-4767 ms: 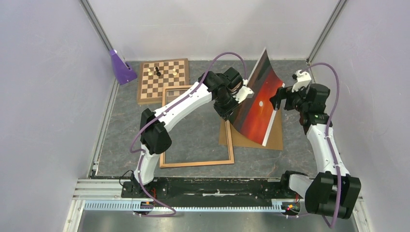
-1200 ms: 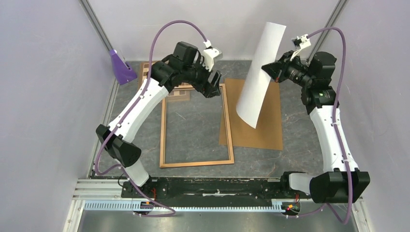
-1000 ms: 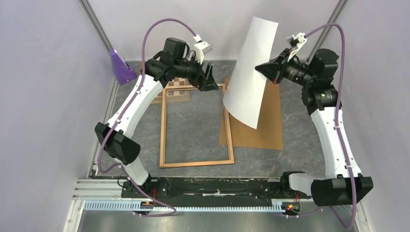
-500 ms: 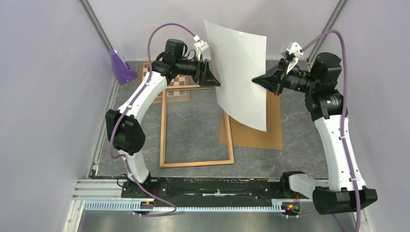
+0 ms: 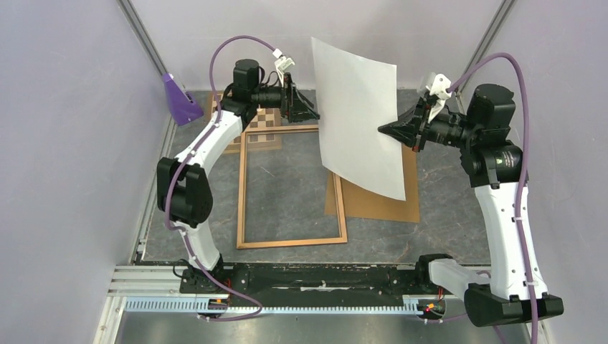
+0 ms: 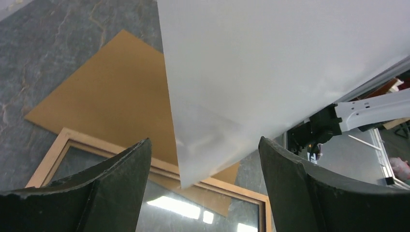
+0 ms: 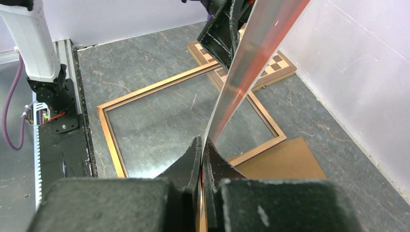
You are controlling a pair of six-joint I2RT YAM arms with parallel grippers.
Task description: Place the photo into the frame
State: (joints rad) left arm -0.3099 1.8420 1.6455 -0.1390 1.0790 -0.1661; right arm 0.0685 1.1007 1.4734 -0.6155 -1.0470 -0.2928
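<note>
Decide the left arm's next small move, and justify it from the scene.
Probably ease the open left end effector forward onto the photo edge nearest it and close. Only the shut right end effector pinches the sheet, which hangs tilted, clear of the frame.

No writing, label, brand or number can be read anywhere in these views.
</note>
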